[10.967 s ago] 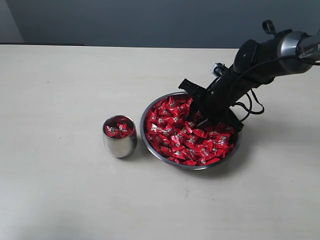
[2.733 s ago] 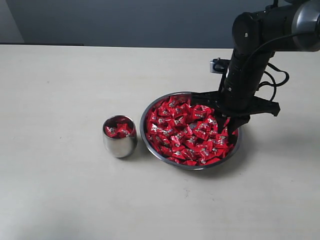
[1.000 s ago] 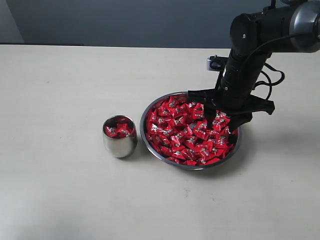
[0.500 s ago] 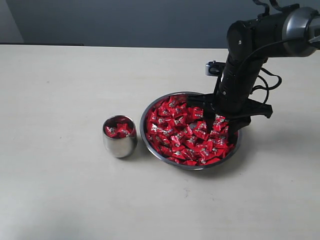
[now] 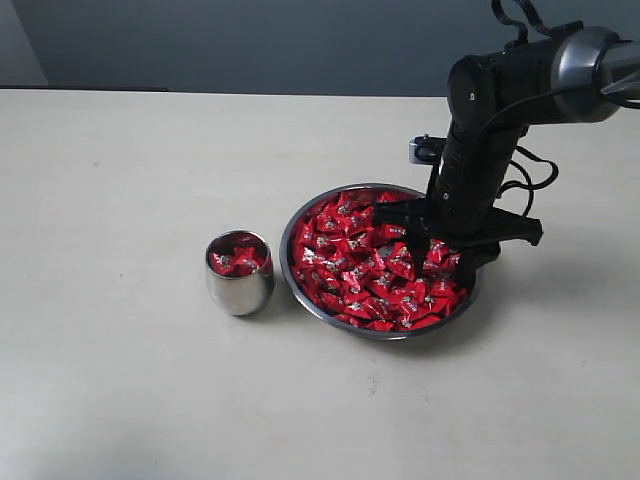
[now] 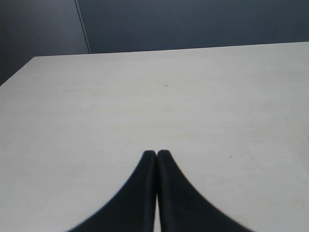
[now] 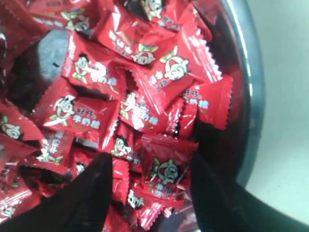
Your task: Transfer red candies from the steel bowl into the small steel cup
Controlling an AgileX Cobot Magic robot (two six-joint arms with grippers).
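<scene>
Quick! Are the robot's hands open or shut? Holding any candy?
Left gripper: shut, holding nothing.
Right gripper: open, down among the red candies in the steel bowl, none gripped.

**Exterior camera:** mounted high and off the arms, tilted down across the surface [image 5: 120,380] toward the dark wall [image 5: 250,40] at 12 o'clock. Range is medium. The steel bowl [image 5: 372,334] sits just off centre toward 3 o'clock, with the small steel cup [image 5: 238,285] at its 9 o'clock.

**Right wrist camera:** faces down past the right claw [image 7: 150,163] into the bowl, very near (red candies [image 7: 145,96] fill most of the frame). It shares the bowl rim and candies with the exterior view.

**Left wrist camera:** sits low behind the left claw [image 6: 156,155], facing along the surface to the wall. It shares only those two with the exterior view.
</scene>
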